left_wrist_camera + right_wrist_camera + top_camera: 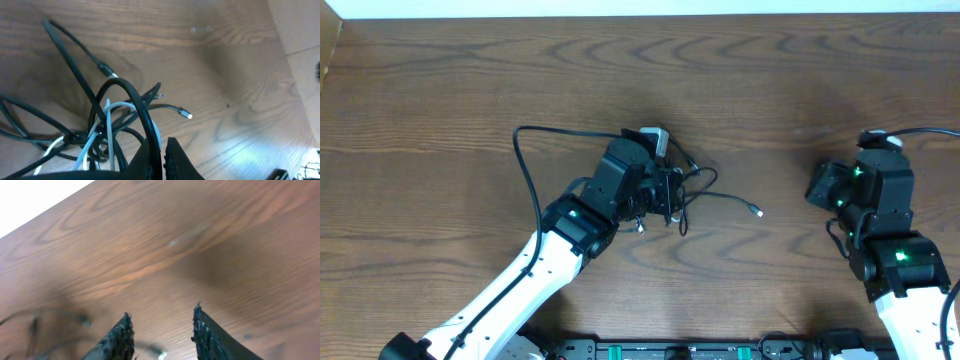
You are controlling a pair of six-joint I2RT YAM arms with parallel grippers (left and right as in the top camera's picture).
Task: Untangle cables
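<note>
The left fingers are pressed together on the cables: a black loop runs in between them, with white strands bunched just beside. The knot hangs above the table from the left gripper, and one plug trails free toward the right. The right fingers stand apart, empty, well away from the knot. The step in hand looks like anchoring the knot. Next, the right arm probably has to reach across and draw that loose end out.

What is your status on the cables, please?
Left gripper shut on cables, one tangled heap. Right gripper open, empty. Nothing seen in the way.
</note>
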